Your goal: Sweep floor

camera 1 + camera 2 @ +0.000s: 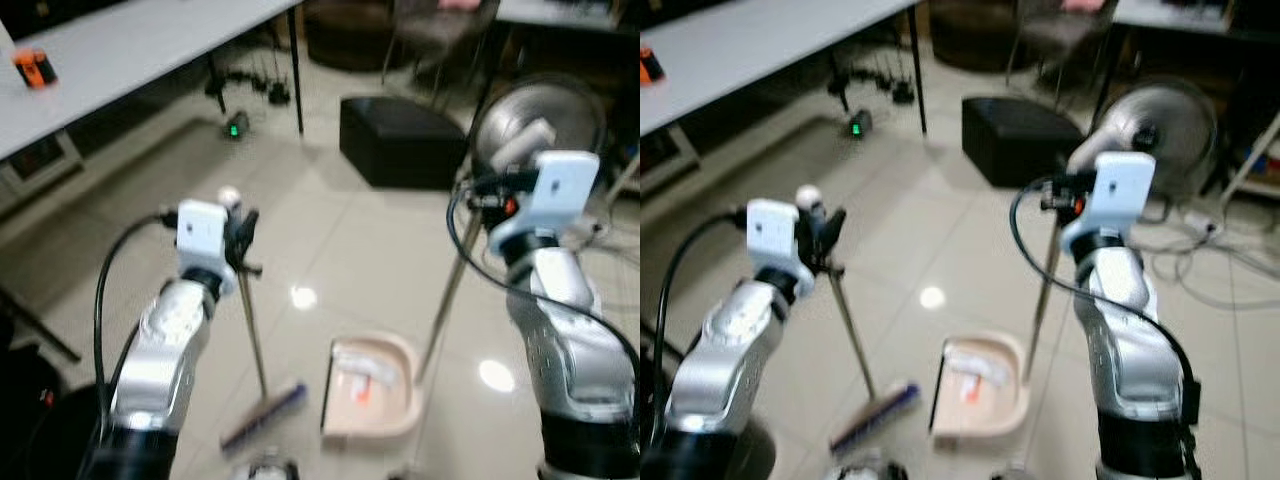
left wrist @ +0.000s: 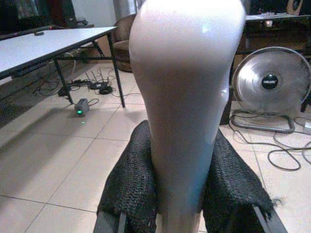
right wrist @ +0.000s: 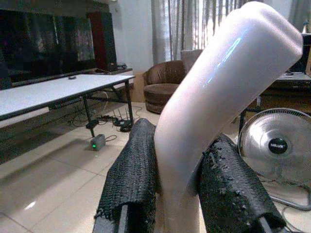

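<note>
On the tiled floor (image 1: 330, 240) before you stand one broom (image 1: 262, 414) and one dustpan (image 1: 370, 388), side by side. Your left pincer (image 1: 240, 232) grips the broom's handle top; your right pincer (image 1: 1065, 200) grips the dustpan's long handle. One fan (image 1: 1160, 130) stands behind.

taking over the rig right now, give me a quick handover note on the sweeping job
Left gripper: shut on the broom handle, near its top; broom head rests on the tiled floor.
Right gripper: shut on the dustpan handle; the dustpan sits on the floor, just to the right of the broom head.
Done: both tools are in hand, and some reddish and white debris already lies in the pan.
Left: blur hides whether any dirt remains on the floor; check, sweep any into the pan, then empty it.
</note>
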Controlling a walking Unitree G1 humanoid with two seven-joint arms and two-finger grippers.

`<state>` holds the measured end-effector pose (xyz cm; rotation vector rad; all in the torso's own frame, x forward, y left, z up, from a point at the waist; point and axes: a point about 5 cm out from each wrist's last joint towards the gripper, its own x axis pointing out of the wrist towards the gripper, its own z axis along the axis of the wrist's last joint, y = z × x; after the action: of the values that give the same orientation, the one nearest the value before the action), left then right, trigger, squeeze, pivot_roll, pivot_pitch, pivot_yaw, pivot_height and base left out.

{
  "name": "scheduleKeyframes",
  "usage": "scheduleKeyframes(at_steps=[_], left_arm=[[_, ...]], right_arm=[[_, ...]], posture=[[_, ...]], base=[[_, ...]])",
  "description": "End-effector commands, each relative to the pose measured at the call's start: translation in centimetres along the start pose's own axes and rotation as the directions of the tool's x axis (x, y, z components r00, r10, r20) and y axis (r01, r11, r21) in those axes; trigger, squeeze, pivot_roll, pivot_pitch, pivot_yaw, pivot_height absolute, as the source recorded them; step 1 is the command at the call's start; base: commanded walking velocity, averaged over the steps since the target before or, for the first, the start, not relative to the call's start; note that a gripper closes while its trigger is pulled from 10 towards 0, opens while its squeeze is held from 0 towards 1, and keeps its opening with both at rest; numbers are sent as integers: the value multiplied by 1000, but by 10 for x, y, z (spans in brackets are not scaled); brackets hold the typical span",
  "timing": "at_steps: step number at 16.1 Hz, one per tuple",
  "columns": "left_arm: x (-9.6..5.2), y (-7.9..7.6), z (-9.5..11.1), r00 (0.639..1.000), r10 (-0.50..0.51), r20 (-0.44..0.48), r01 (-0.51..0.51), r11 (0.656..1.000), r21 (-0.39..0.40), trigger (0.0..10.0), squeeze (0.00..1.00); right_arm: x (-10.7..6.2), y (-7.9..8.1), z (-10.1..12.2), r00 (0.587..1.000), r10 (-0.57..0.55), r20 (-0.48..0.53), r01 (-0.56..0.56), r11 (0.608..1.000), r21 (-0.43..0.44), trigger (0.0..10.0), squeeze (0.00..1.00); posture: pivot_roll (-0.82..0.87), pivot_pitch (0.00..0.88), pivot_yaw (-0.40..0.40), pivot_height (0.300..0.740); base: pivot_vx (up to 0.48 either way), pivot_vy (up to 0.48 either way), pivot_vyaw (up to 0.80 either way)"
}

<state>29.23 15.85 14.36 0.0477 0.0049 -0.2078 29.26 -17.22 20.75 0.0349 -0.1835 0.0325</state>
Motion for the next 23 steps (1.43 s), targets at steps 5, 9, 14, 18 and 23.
scheduleKeyframes(at_steps=[5, 9, 14, 18, 23], left_arm=[[-6, -1, 13, 999, -20, 31, 19, 1000, 21, 10000, 0], [-7, -3, 14, 999, -26, 26, 25, 999, 21, 10000, 0], [-10, -3, 14, 999, -28, 17, 27, 999, 26, 10000, 0], [-12, -4, 14, 999, -36, 13, 35, 999, 31, 10000, 0], [-14, 1, 14, 1000, -9, 2, 9, 999, 33, 10000, 0]], right_arm=[[-2, 5, 23, 999, 9, 53, -9, 1000, 11, 10000, 0], [-3, 3, 24, 999, 1, 39, -1, 1000, 15, 10000, 0], [-5, 4, 23, 1000, -1, 25, 1, 1000, 21, 10000, 0], [-6, 3, 22, 1000, -4, 16, 4, 1000, 28, 10000, 0], [-5, 2, 28, 999, -11, 35, 9, 999, 39, 10000, 0]], posture=[[-30, 19, 55, 740], [-28, 24, 51, 740], [-22, 30, 48, 740], [-19, 28, 48, 740], [-19, 21, 51, 740]], base=[[-170, 0, 0], [-310, 0, 0], [-310, 0, 0], [-309, 0, 0], [-122, 0, 0]])
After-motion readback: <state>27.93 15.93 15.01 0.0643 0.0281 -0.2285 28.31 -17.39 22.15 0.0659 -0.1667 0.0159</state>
